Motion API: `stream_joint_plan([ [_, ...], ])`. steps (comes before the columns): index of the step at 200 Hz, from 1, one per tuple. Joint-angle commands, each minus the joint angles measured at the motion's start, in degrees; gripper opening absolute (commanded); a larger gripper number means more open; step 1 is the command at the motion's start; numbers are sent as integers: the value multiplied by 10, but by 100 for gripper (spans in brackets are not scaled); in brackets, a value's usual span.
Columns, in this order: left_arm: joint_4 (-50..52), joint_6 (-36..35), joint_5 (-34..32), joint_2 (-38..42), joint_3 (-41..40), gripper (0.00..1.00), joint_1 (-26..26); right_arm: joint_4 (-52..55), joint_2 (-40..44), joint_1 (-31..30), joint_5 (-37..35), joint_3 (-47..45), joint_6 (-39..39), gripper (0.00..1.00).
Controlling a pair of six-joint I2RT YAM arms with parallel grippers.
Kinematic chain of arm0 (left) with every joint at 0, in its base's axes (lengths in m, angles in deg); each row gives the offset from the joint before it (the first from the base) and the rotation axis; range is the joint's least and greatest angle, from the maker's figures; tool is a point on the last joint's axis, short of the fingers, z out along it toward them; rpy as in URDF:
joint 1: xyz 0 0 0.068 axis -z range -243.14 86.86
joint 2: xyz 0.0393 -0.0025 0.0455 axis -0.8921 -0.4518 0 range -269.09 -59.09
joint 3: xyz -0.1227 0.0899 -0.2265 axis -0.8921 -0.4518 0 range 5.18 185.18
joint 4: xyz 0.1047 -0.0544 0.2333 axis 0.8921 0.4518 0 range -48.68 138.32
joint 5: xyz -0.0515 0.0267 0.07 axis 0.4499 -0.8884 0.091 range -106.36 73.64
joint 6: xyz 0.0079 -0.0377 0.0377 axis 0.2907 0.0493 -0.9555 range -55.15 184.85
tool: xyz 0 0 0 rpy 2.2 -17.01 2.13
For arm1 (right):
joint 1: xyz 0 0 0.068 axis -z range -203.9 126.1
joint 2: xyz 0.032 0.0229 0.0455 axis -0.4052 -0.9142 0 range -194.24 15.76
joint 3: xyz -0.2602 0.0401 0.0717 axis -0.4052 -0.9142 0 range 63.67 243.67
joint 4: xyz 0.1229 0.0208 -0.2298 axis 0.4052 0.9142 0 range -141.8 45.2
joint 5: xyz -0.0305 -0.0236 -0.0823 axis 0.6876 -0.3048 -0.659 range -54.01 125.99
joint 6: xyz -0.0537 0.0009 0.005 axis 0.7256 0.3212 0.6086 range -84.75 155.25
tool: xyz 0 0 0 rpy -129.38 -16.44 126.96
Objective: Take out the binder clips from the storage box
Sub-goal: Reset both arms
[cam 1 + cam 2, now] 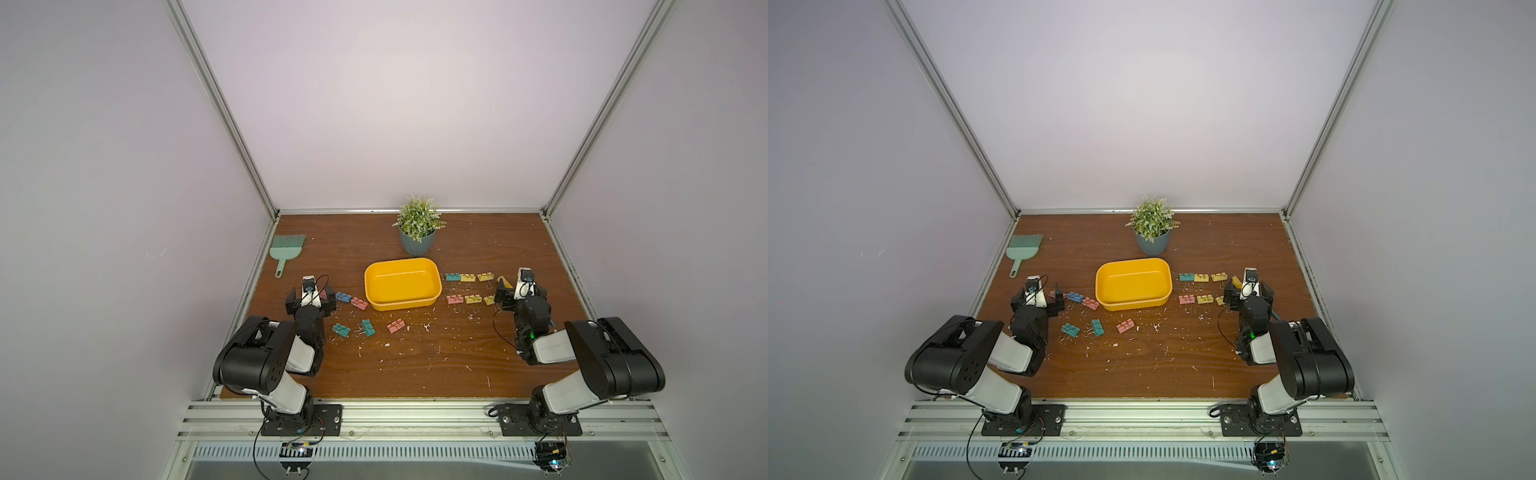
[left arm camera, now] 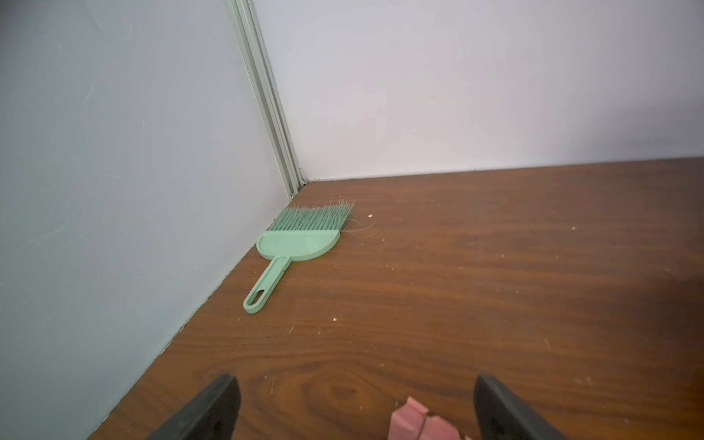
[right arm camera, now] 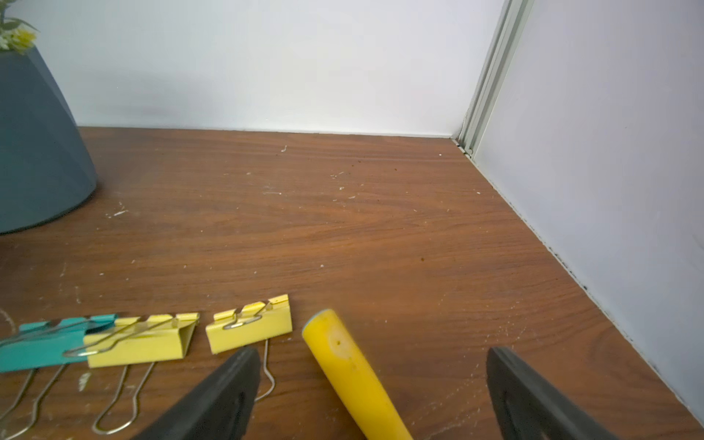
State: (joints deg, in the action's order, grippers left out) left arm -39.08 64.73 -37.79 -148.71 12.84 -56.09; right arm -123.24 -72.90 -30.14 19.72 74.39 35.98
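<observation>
storage box [image 1: 399, 304] empty, binder clips [image 1: 453, 276] lying either side of it. left gripper [image 2: 354, 407], right gripper [image 3: 371, 367] gaping, nothing held. looks done

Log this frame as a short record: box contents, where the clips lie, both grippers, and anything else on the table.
storage box: empty, mid-table
binder clips: all out; six scattered left of box, six right of it in two rows
left gripper: open, pink clip between the jaws
right gripper: open, jaws either side of a yellow handle
other: potted plant behind box; green brush by the left wall
</observation>
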Motion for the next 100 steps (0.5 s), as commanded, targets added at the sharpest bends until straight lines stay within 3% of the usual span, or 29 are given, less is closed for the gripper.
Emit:
stream_joint_plan([
  [1,1,24,-11,2,24,100,-15,-19,17,3,-5,17,-7,99],
  [100,-6,22,-12,-1,23,100,-15,-29,12,4,-17,15,-13,99],
])
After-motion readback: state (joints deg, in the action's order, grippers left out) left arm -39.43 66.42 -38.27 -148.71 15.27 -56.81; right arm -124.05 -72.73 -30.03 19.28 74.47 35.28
